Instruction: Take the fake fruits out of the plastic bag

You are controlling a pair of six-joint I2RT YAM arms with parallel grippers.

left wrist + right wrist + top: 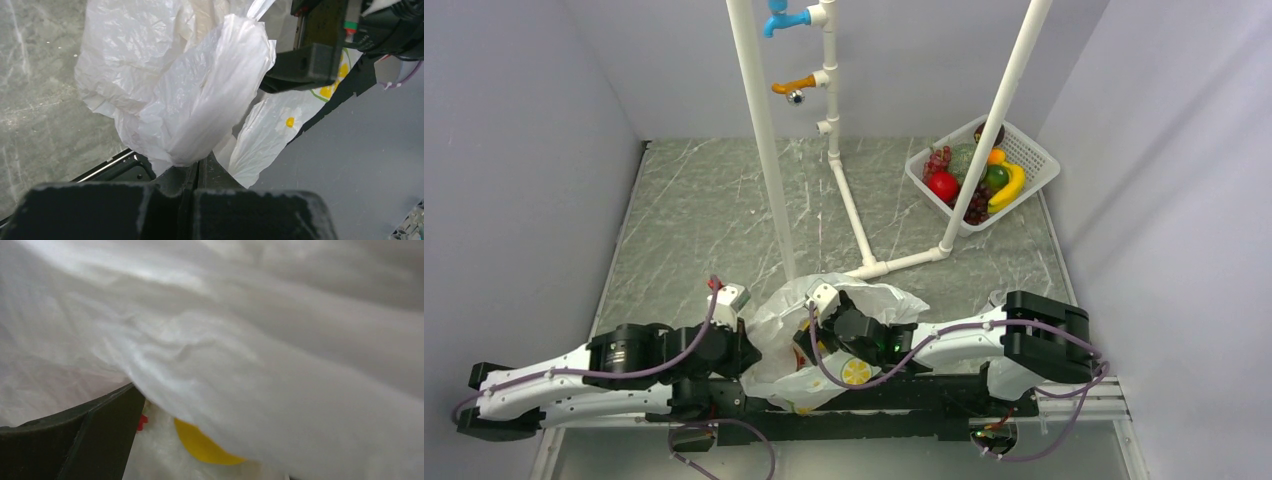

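One bag [869, 300] at 6 o'clock on the tabletop [704, 210].
Left end effector [197, 167] pinches it tight; right end effector [809, 348] is spread wide inside, near a yellow fruit [202, 445].

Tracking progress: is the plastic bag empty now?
Apparently not: inside the plastic bag, the right wrist view shows a yellow object and a red bit. How many, cannot tell.

White basket [1036, 155] at far right, white pipe frame [852, 210] on marbled table [694, 220]
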